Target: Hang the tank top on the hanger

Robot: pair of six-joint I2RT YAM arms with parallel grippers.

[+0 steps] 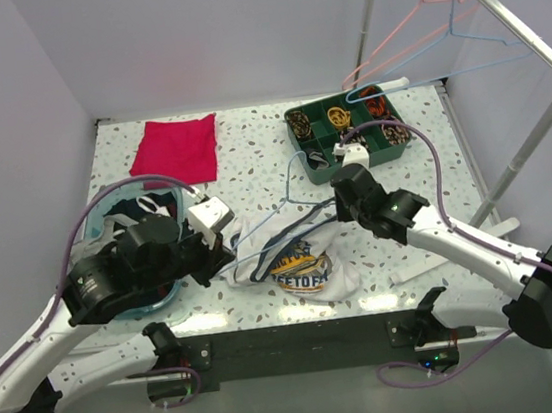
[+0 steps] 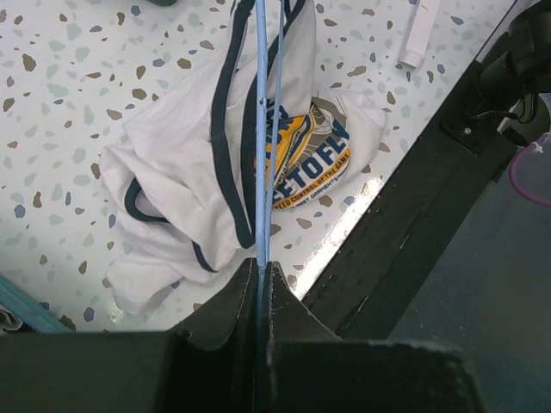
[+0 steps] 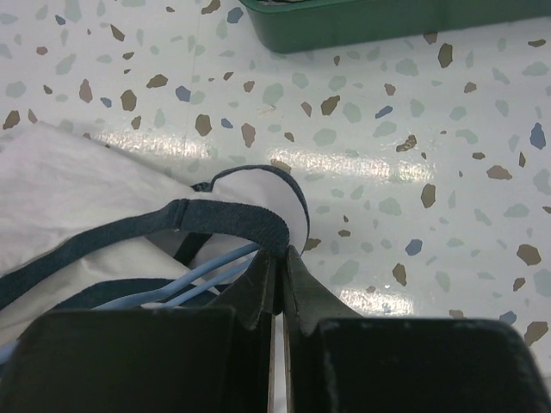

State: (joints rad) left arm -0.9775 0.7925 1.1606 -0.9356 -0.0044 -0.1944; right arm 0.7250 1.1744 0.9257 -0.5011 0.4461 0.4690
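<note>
Left gripper (image 2: 263,274) pinches hanger (image 2: 261,129); right gripper (image 3: 281,256) pinches tank top (image 3: 86,189).

In the upper left of the top view you have a red folded cloth (image 1: 174,148) lying flat on the white speckled terrazzo table (image 1: 249,149). Upper right of centre sits a green plastic compartment tray (image 1: 298,135) holding small dark and orange items. A pink wire hanger (image 1: 397,45) hangs from the slanted metal rail (image 1: 504,12) at the top right. At the left, you'll see a teal round basin (image 1: 104,199), partly hidden.
</note>
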